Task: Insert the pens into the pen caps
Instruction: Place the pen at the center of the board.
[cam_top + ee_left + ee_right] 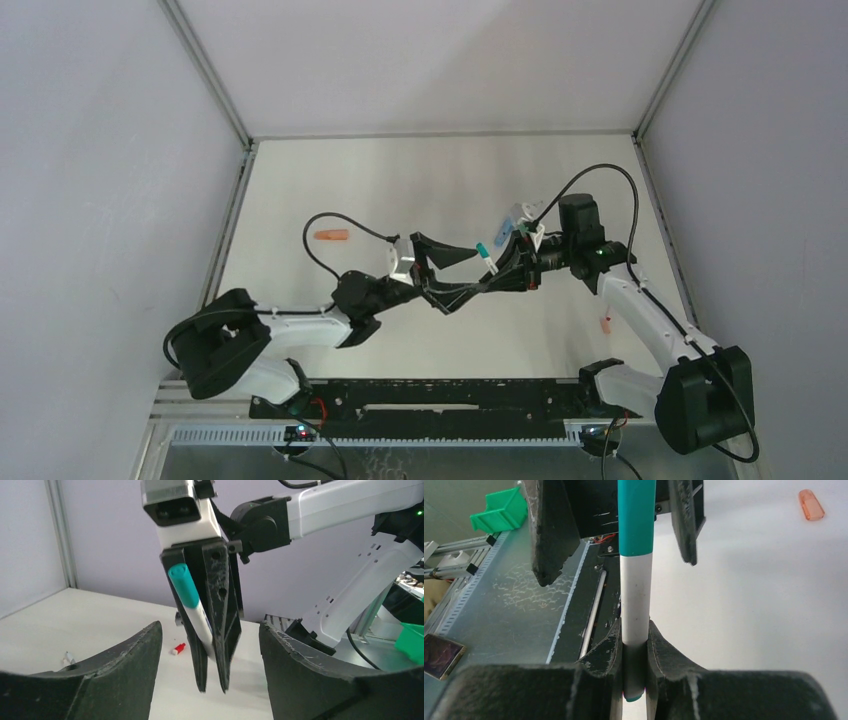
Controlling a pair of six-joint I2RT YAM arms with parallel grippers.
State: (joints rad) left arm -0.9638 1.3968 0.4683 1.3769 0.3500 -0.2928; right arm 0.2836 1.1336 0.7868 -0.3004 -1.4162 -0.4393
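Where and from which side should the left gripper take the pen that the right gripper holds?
Take the pen by its teal end, which juts free; the right gripper clamps the white barrel. Bring the left gripper in from the side, across its axis, open fingers either side.

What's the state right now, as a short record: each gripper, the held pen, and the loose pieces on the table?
right gripper: shut on the barrel of the white pen
teal cap: on the pen's far end
left gripper: open, one finger on each side of the teal cap, not touching it
orange cap: lying on the table, apart from both arms
red-and-white piece: lying on the table; too small to tell whether pen or cap
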